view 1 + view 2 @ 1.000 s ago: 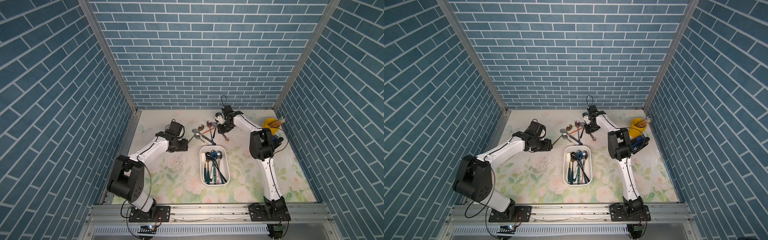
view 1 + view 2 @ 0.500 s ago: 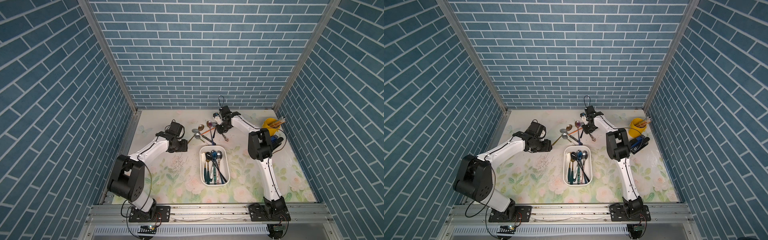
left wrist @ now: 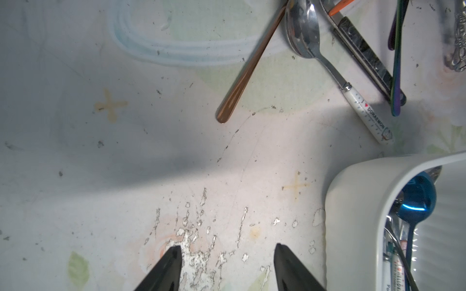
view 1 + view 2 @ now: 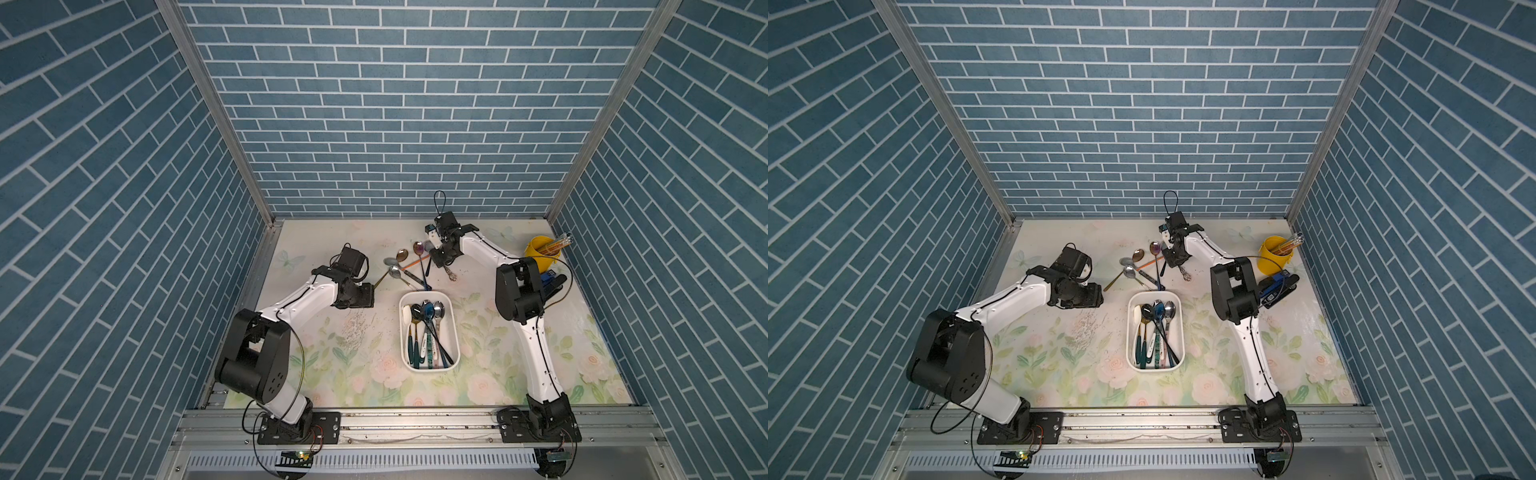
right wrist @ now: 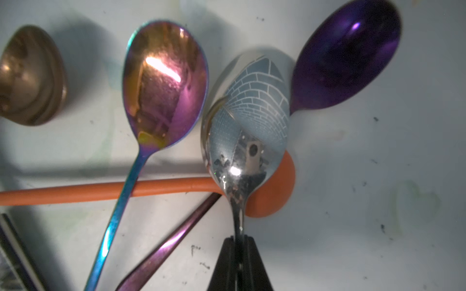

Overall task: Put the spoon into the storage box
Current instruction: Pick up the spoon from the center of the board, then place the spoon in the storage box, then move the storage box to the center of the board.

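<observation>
The right gripper [image 5: 239,239] has just clamped the spoon [image 5: 247,121] by its neck, at 12 o'clock from the box [image 4: 428,293], so lifting can follow; the left gripper [image 3: 227,248] stands wide and empty.

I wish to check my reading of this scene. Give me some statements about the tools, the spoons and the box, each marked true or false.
1. The right tool is shut on the silver spoon. True.
2. The left tool holds a spoon. False: it is open and empty, over the bare table.
3. The storage box is empty. False: several spoons lie in it.
4. The yellow cup holds pencils. True.
</observation>
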Tool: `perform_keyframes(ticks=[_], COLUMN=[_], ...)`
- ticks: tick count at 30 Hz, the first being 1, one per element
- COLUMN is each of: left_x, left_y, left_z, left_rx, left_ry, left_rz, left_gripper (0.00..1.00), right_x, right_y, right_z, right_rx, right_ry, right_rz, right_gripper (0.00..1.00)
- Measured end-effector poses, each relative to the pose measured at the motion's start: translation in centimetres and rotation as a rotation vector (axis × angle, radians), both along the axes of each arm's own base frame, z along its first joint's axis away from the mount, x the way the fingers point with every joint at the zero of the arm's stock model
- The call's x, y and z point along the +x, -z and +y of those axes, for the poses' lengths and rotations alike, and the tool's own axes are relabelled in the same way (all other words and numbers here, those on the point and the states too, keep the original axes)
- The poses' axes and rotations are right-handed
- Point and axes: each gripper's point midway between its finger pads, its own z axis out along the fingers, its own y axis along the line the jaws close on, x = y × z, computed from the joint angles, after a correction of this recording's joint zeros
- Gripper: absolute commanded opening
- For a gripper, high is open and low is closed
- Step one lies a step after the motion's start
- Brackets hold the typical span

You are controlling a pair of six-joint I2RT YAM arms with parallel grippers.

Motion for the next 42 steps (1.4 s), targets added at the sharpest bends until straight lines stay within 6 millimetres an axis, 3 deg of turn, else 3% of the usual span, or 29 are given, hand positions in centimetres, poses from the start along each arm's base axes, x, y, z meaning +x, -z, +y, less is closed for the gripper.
perform_keyframes(ticks=[6, 10, 13, 17, 21, 26, 35, 42], left_x=[-0.9, -1.6, -1.8, -2.8, -4.1, -5.4, -7.0, -7.8], left_y=[0.9, 1.1, 1.1, 1.8, 2.6, 3.1, 4.0, 4.0], left_z=[-0.5, -1.8, -3.1, -4.7, -6.4, -7.8, -7.9, -8.4], left_rx=[0.0, -0.005, -0.014, -0.015, -0.007, -0.007, 0.004, 0.01], left_ry=[0.027, 0.075, 0.119, 0.177, 0.244, 0.311, 0.352, 0.376], left_rz=[0.014, 0.015, -0.001, -0.001, 0.009, 0.01, 0.035, 0.037], left_gripper=[0.64, 0.64, 0.64, 0.64, 0.64, 0.64, 0.64, 0.64], right_x=[0.6, -0.3, -3.2, -9.0, -15.5, -22.6, -28.5, -30.6], right_y=[-5.7, -10.5, -13.5, -15.3, -14.0, -10.3, -6.3, -3.2], right_z=[-0.2, -0.7, -1.6, -1.6, 0.4, 2.1, 2.2, 1.7], right_rx=[0.061, 0.117, 0.158, 0.2, 0.22, 0.21, 0.207, 0.185], right_ry=[0.056, 0.107, 0.156, 0.189, 0.178, 0.176, 0.238, 0.264], right_rz=[-0.084, -0.127, -0.128, -0.091, -0.012, 0.117, 0.214, 0.253], right_gripper=[0.0, 0.0, 0.0, 0.0, 0.0, 0.0, 0.0, 0.0])
